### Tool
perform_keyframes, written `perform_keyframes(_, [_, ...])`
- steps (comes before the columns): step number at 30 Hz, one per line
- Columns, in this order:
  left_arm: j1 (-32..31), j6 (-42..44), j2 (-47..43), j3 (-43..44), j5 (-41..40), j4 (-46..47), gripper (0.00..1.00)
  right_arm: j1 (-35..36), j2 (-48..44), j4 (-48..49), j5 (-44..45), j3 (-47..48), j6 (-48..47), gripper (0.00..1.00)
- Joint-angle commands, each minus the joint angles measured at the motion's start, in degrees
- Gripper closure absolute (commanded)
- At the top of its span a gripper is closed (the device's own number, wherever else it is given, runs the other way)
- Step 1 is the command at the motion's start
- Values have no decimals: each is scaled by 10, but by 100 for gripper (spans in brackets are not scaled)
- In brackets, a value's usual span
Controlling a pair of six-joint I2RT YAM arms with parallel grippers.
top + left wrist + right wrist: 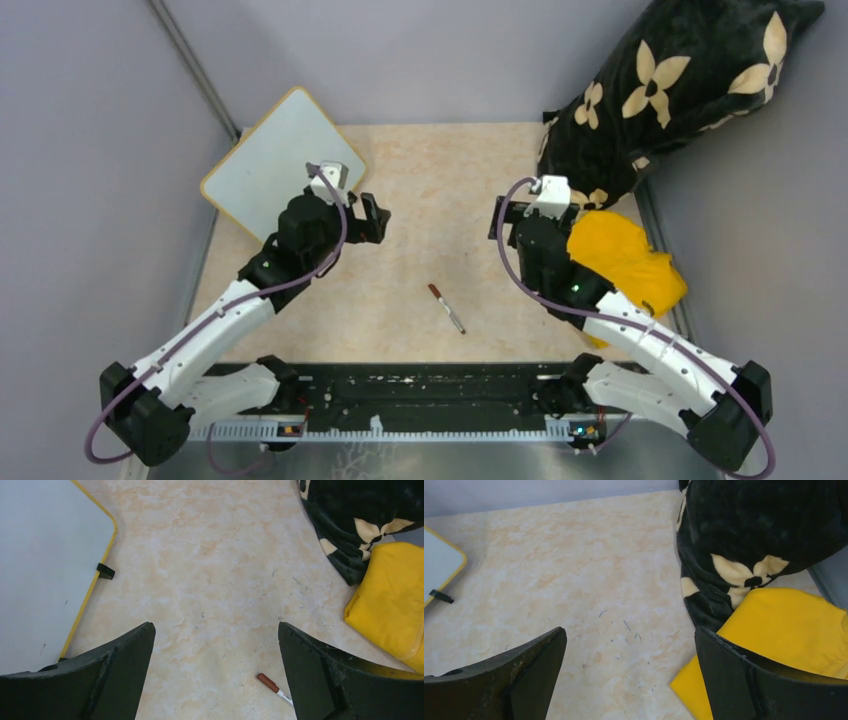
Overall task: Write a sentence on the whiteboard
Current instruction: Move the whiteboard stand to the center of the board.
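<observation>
beige marbled table top (pixel 420 200), enclosed by grey walls on three sides. both arm bases sit at the near edge.

item 1, nearest: a marker (pixel 447 308) with a red-brown cap lies flat on the table, centre, between the two arms and touching neither. the left wrist view shows its capped end (pixel 274 689) just beside the right-hand finger of that gripper.

item 2: left gripper (pixel 368 217) hangs above bare table, jaws spread wide, nothing between them (pixel 215 630).

item 3: right gripper (pixel 503 222) likewise spread wide and unloaded (pixel 629 632), over bare table. a yellow cloth (pixel 625 260) lies just beside and partly under this arm, at the table's right edge.

item 4: the whiteboard (pixel 275 165) lies at the far left corner, turned diagonally, its near corner hidden under the left wrist. yellow-tan frame, one black foot (pixel 105 571) visible on its edge. its face (pixel 40 570) is plain white with a few faint specks; the marker is well apart from it.

item 5, farthest: a black plush cushion (pixel 680 80) with cream flower shapes rests at the far right corner, touching the yellow cloth.
</observation>
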Motion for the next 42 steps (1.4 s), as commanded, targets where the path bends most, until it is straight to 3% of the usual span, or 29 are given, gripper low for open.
perform_keyframes(1, [-2,10,-25,-13,5,31,1,-3,-33,41,-50,-14,-24,2])
perform_keyframes(11, [-3,27,-56,-39,49,55,1,-1,-53,48,-157,-14,-73,8])
perform_keyframes(15, [-2,31,-72,-58,64,93,1,53,-26,30,-148,6,-104,11])
perform_keyframes(19, [-2,19,-80,-67,28,100,1,115,24,24,-133,21,-116,13])
perform_keyframes(29, [-2,23,-135,-120,-29,146,1,121,164,4,-271,19,18,31])
perform_keyframes(34, [-2,23,-112,-99,-63,109,1,122,210,2,-311,29,29,39])
perform_keyframes(39, [-2,13,-69,-75,-99,63,1,122,231,-3,-312,26,38,41])
perform_keyframes(42, [-2,-30,-24,-63,-168,10,3,123,225,9,-310,18,43,41])
